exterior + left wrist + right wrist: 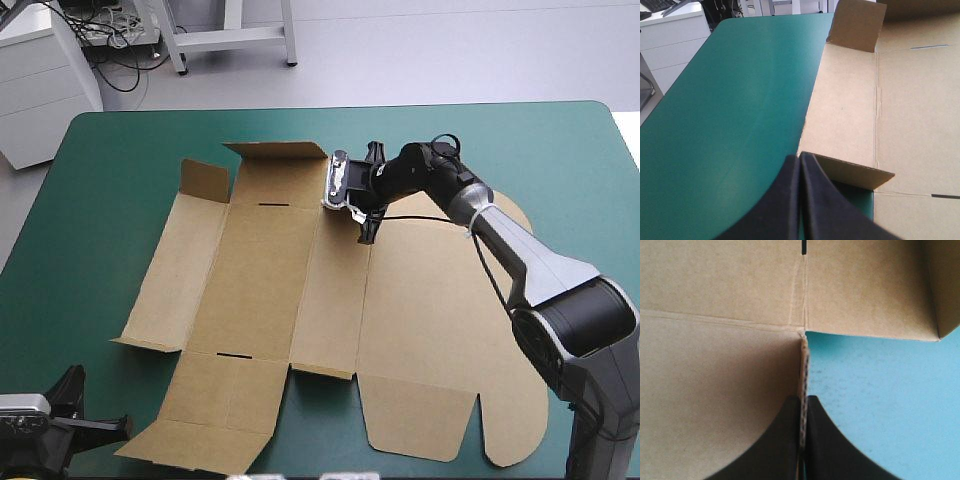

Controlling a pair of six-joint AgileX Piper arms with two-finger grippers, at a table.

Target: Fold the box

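The brown box (300, 300) lies as a cut sheet, mostly flat, across the middle of the teal-green table. A small flap (205, 180) at its far left corner stands up, and the far flap (280, 150) is slightly lifted. My right gripper (366, 228) reaches over the sheet's far edge. In the right wrist view the gripper (804, 400) is shut on an edge of board (715, 365) that runs between its fingers. My left gripper (118, 426) is held up over the table's near left corner, shut (800, 157) and holding nothing, just short of a raised near-left flap (850, 170).
Teal-green cover (730, 125) shows to the left of the sheet and along the far and right edges (560, 140). The sheet's rounded lid part (450, 400) reaches close to the table's near edge. A white cabinet (40, 90) stands beyond the far left corner.
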